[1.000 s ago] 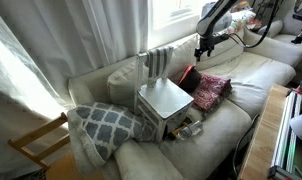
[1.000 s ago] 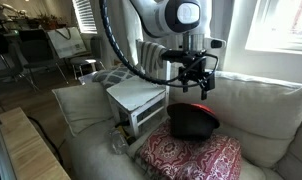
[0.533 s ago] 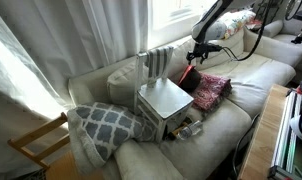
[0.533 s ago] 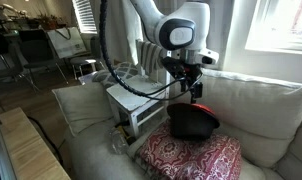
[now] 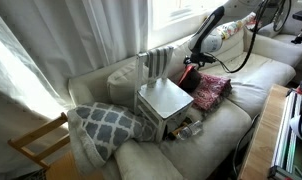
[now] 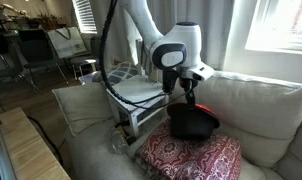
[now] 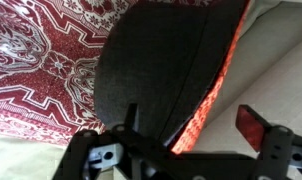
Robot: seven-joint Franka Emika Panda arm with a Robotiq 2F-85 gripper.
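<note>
We find the gripper [image 6: 188, 96] hanging just above the black cap [image 6: 194, 122], lower than it was a second ago, when it sat high over the sofa back. In an exterior view the gripper [image 5: 188, 66] has also drifted away from the window and in toward the small white chair [image 5: 164, 100] that stands on the sofa [image 5: 261, 70]. Half a second ago it was partway along this same descent.

In the wrist view the gripper [image 7: 191, 122] shows its fingers [image 7: 253, 125] spread apart with the cap's edge between them, and the black cap [image 7: 161, 70] fills the middle of the picture, its orange-red lining showing along one edge. We cannot tell from any view whether a fingertip touches the cap yet.

The cap lies where it lay before, on top of the red patterned cushion [image 6: 191, 157], which rests on the sofa seat [image 6: 253, 105] just beside the small white chair [image 6: 136, 97]. The same cushion [image 7: 41, 60] spreads out under the cap in the wrist view. Neither the cushion [image 5: 213, 90] nor the chair has shifted.
</note>
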